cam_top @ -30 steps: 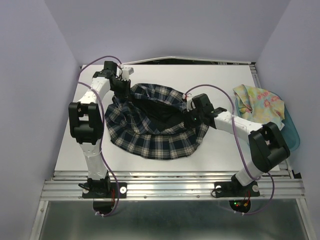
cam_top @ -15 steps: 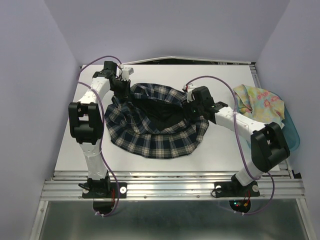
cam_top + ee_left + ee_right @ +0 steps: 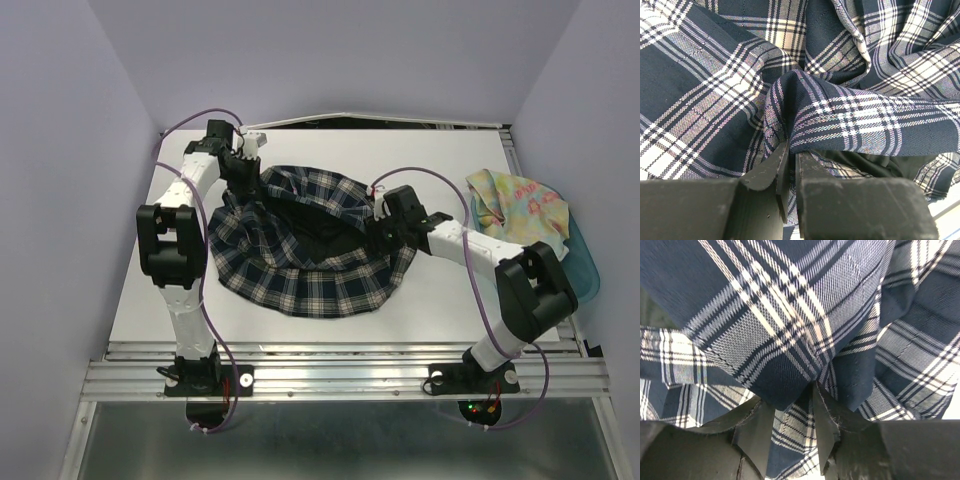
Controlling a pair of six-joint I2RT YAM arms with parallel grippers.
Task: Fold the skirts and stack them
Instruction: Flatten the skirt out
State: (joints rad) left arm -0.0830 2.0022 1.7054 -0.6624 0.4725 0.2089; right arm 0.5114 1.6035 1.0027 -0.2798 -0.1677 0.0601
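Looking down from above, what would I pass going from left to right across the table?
left pincer → plaid skirt → right pincer → flowered skirt → teal bin

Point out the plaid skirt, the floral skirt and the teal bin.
plaid skirt [image 3: 300, 285]: top view, front hem.
floral skirt [image 3: 520, 205]: top view, middle of the cloth.
teal bin [image 3: 588, 262]: top view, right rim.
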